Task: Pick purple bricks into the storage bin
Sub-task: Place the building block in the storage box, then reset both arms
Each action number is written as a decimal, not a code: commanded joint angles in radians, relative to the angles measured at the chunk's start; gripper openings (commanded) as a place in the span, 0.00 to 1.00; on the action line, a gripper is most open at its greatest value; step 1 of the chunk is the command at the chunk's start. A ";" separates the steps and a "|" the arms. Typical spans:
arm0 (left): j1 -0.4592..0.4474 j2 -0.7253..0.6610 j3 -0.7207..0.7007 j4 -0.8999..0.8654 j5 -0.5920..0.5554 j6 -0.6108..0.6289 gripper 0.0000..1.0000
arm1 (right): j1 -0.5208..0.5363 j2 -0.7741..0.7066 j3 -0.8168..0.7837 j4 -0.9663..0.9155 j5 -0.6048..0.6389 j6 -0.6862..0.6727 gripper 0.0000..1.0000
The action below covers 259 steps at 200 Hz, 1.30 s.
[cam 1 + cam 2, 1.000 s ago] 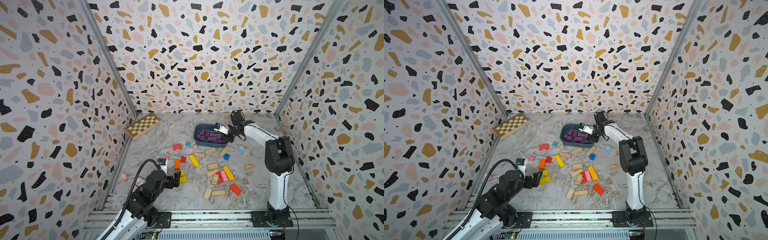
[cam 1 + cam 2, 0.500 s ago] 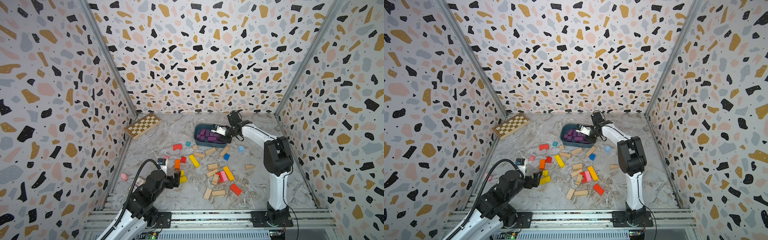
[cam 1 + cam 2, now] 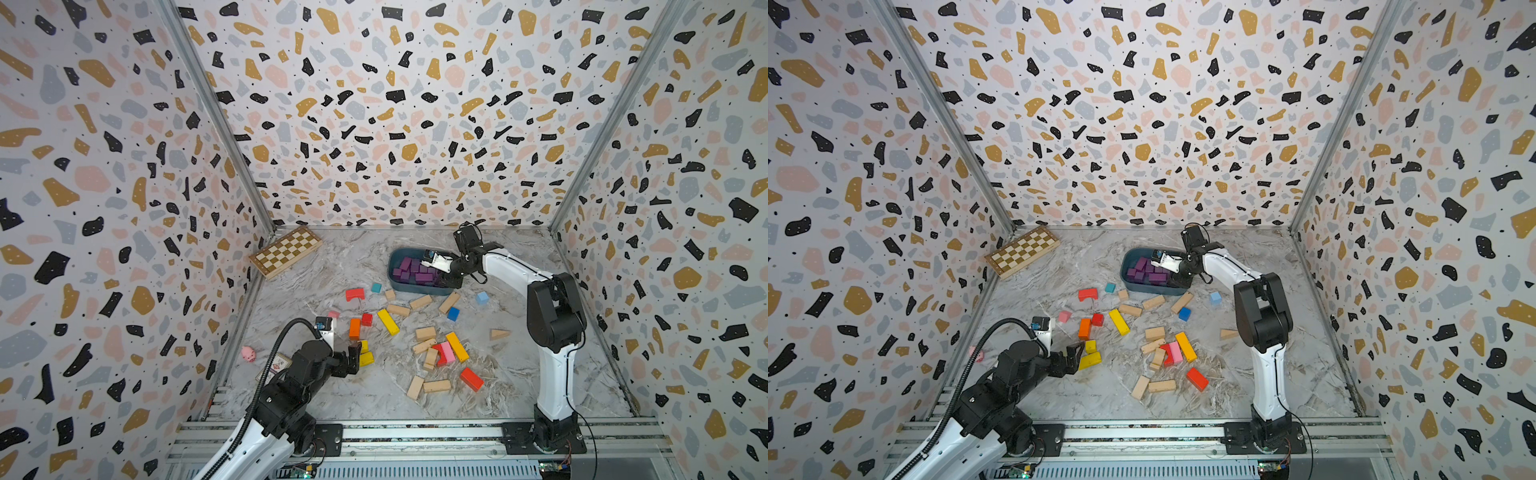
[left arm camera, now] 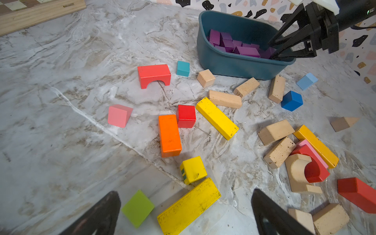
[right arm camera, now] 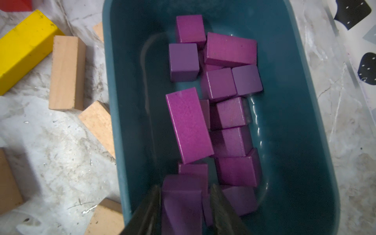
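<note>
The storage bin [image 3: 392,266] [image 5: 295,122] is a teal tub at the back of the table, and several purple bricks [image 3: 409,268] [image 5: 189,126] lie in it. My right gripper [image 5: 185,188] [image 3: 442,279] reaches down into the bin's right end. Its jaws stand slightly open around one purple brick [image 5: 181,203], with a narrow gap on one side. The left wrist view shows its fingers [image 4: 284,43] inside the bin [image 4: 234,63]. My left gripper [image 4: 185,193] [image 3: 354,358] is wide open and empty near the front left, above a yellow bar [image 4: 189,205] and a green block [image 4: 138,207].
Coloured and plain wooden blocks are scattered over the marble table: a red arch [image 3: 354,294], an orange block [image 3: 354,327], a long yellow bar [image 3: 388,321], blue cubes [image 3: 453,313] and wood bars [image 3: 449,302] beside the bin. A chessboard [image 3: 286,250] lies back left.
The right gripper has shifted a little sideways in the bin with the purple brick and its jaws have parted a little. The left arm has not moved.
</note>
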<state>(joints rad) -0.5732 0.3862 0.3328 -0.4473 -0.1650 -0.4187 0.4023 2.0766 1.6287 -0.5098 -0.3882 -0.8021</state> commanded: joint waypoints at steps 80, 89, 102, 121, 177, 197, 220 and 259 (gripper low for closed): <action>-0.002 -0.010 0.000 0.035 0.007 0.014 0.99 | -0.002 -0.210 -0.096 0.101 0.010 0.063 1.00; -0.002 -0.010 0.000 0.035 0.004 0.014 0.99 | -0.006 -0.240 -0.118 0.130 0.012 0.076 1.00; -0.002 -0.010 0.000 0.036 0.005 0.014 0.99 | -0.015 -0.284 -0.145 0.159 0.011 0.099 1.00; -0.002 -0.006 0.003 0.038 0.001 0.014 0.99 | -0.038 -0.355 -0.200 0.215 0.009 0.168 1.00; -0.002 0.076 0.068 0.164 -0.161 0.094 0.99 | -0.139 -0.730 -0.689 0.642 0.127 0.423 1.00; 0.009 0.134 0.087 0.276 -0.244 0.160 0.99 | -0.188 -0.863 -0.909 0.829 0.200 0.530 1.00; 0.097 0.278 0.144 0.373 -0.227 0.206 0.99 | -0.231 -0.970 -1.115 0.999 0.281 0.630 1.00; 0.311 0.479 0.138 0.561 -0.259 0.198 0.99 | -0.244 -0.998 -1.306 1.216 0.380 0.671 1.00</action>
<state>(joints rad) -0.3531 0.7971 0.4915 -0.0795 -0.3622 -0.2462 0.1646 1.0882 0.3763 0.4725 -0.0921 -0.2134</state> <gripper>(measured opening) 0.988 0.993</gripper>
